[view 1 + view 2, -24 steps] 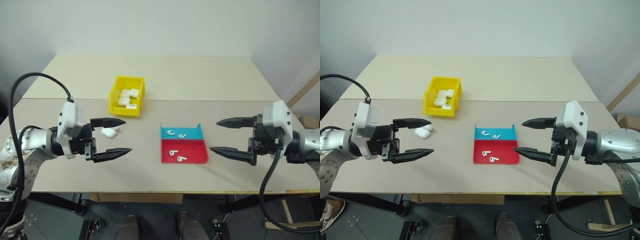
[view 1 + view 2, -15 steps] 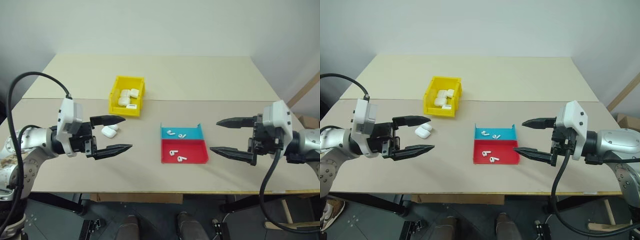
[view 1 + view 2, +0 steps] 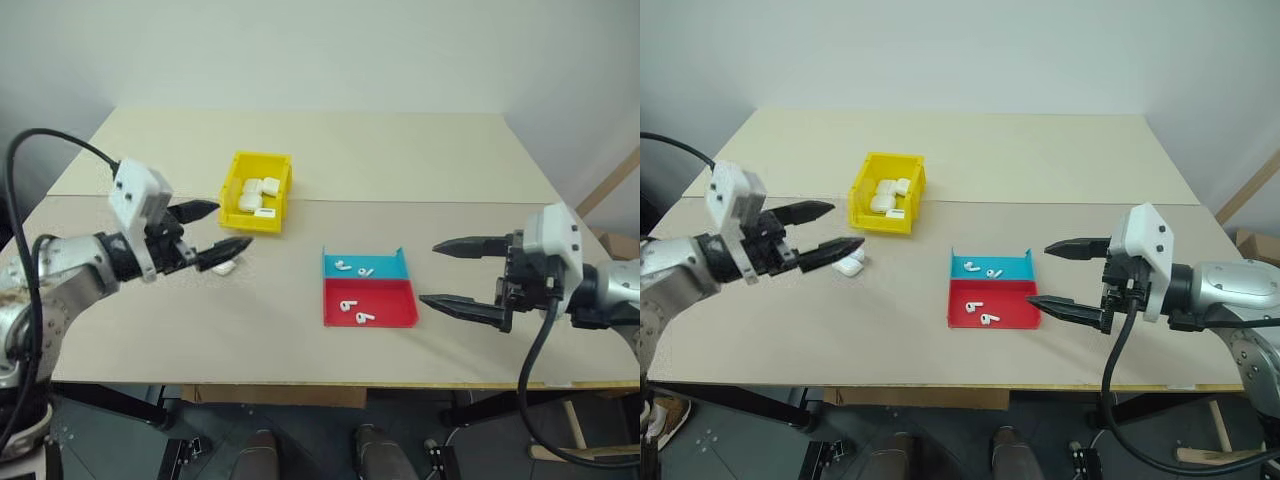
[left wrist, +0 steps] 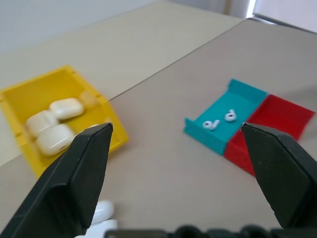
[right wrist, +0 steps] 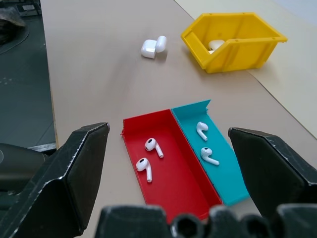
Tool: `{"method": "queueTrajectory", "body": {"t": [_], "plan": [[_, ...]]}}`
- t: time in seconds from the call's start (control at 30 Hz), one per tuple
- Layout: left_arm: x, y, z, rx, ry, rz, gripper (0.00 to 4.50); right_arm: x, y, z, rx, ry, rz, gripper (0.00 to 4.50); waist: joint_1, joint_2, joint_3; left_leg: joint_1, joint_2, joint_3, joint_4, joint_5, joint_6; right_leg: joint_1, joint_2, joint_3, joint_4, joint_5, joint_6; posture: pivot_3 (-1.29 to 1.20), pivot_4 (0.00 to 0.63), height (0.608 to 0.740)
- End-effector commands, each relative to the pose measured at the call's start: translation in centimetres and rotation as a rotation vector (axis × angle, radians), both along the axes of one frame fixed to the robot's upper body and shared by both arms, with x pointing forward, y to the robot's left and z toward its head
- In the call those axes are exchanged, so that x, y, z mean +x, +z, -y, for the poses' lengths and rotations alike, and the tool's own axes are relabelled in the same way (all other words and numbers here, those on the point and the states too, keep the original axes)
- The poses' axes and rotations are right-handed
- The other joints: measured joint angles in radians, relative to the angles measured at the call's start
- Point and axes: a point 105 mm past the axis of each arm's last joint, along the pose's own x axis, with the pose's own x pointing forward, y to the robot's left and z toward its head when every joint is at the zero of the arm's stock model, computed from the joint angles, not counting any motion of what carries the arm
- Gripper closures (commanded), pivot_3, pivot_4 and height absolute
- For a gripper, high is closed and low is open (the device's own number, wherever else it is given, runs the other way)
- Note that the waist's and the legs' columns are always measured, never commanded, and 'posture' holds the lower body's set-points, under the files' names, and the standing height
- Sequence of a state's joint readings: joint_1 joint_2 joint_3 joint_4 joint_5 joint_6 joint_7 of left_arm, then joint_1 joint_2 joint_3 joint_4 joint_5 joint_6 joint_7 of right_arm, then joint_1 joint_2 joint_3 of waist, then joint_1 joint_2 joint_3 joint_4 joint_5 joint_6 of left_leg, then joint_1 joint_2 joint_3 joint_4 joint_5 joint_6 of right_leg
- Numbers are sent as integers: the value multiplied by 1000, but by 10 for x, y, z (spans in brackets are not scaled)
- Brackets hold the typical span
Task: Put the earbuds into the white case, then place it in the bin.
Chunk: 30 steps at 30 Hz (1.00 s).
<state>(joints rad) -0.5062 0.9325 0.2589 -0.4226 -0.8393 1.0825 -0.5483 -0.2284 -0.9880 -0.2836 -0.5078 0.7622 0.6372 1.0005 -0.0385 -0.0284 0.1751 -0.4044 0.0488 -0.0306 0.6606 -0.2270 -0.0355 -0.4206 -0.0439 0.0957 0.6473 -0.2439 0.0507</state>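
Observation:
The white case (image 3: 224,267) lies with its lid flipped open on the table, just in front of the yellow bin (image 3: 231,190). My left gripper (image 3: 232,225) hovers open over the case, and its lower finger covers part of it. Two earbuds (image 5: 153,145) lie in the red half of a small tray, and two more earbuds (image 5: 200,130) lie in the teal half. To the right of the tray my right gripper (image 3: 430,272) hangs open and empty, pointing toward it. In the left wrist view the case (image 4: 101,213) sits low between the fingers.
The red-and-teal tray (image 3: 395,305) sits at the table's middle front. Other white cases (image 4: 54,139) lie inside the bin. The beige table (image 3: 330,150) stretches behind bin and tray. A black cable loops from each arm.
My left gripper has swung away from the front edge toward the bin, its wrist rolled, and now sits over the case. The right gripper has stayed put.

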Motion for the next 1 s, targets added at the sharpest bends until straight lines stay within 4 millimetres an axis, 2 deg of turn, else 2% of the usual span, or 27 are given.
{"method": "queueTrajectory", "body": {"t": [0.03,0.17,0.23,0.33,0.53,0.6,0.73,0.87,1.0], "plan": [[3,-1,-5,74,101,-172,0,-6,8,-3,-15,3,38,33,-1,0,0,0,0,0,0,0,0,0,0,0,0,0,0,0,150,740],[15,-11,-17,121,228,-396,0,-5,6,-5,-7,-14,40,33,-1,0,0,1,-1,-1,0,0,0,0,0,0,1,-2,4,0,150,740],[28,-10,-23,100,305,-412,0,-4,3,-7,-3,-19,44,33,-6,0,0,1,-1,-1,0,0,0,0,0,0,1,-2,4,0,150,740],[36,-12,-28,167,383,-430,0,-3,2,-8,3,-35,51,33,-6,0,0,0,-1,-1,0,0,0,-1,0,0,2,0,0,0,150,740],[43,-34,-34,329,438,-539,0,-3,4,-6,-14,-39,58,33,-2,0,0,-1,-1,-1,0,0,0,-1,0,0,1,0,0,0,150,740],[47,-37,-32,401,447,-557,0,-2,5,-5,-16,-41,58,33,1,-1,0,0,-1,-1,0,0,0,-1,0,0,1,0,0,0,150,740],[61,-45,-25,402,454,-645,0,-3,7,-3,-29,-41,47,33,7,-1,0,-1,-2,-1,0,0,0,-1,0,0,1,0,0,0,150,740],[75,-54,-15,451,423,-666,0,-5,9,-2,-44,-30,33,33,7,-1,0,-2,-2,-1,0,0,0,-2,0,0,0,-1,-1,0,150,740],[89,-61,-15,489,430,-676,0,-4,12,-2,-54,-26,28,33,9,-1,0,-2,-2,-1,0,0,0,-2,0,0,1,0,-1,0,150,740]]}}
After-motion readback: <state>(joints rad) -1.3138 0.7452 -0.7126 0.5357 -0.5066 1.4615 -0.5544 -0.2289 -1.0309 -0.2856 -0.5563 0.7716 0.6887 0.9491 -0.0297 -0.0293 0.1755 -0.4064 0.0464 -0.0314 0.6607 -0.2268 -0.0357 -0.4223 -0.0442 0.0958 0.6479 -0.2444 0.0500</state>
